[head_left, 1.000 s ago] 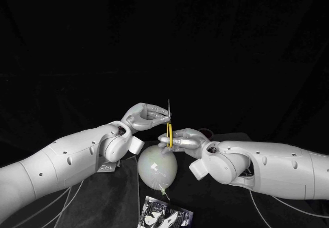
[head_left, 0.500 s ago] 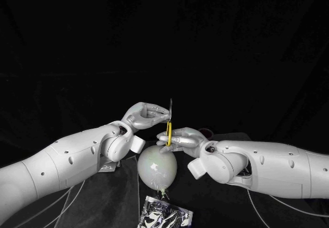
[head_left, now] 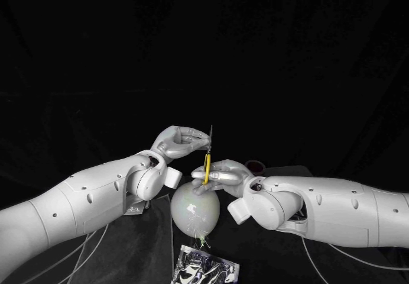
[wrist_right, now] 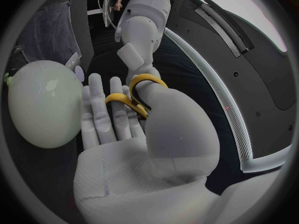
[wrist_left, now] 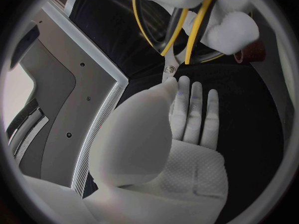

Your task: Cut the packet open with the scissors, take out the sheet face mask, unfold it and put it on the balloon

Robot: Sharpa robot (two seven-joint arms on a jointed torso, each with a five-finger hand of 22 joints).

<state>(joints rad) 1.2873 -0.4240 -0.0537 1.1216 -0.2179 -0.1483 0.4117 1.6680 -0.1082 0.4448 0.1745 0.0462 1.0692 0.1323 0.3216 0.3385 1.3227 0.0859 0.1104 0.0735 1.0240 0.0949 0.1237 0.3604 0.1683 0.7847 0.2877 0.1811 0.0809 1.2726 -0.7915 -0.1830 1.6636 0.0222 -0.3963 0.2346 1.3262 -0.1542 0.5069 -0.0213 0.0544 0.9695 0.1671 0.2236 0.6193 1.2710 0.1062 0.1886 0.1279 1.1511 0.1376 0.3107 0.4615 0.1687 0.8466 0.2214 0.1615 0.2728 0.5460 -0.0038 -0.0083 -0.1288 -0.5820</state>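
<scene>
Yellow-handled scissors (head_left: 207, 158) — right fingers (head_left: 220, 176) gripping.

Scissors (head_left: 206, 161): thin bare-metal blades, glossy yellow plastic handles; balloon (head_left: 195, 208) smooth, glossy pale rubber; packet (head_left: 204, 271) crinkled shiny foil; table (head_left: 281, 257) matt black cloth.

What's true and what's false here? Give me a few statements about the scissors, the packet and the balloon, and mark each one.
1. The right hand holds the scissors by their yellow handles. True.
2. The scissors lie flat on the table. False: they are held upright, blades pointing up, above the balloon.
3. The left hand holds the packet. False: the packet lies on the table, on the near side of the balloon, and the left hand is up by the scissors' blades.
4. The balloon has no mask on it. True.
</scene>
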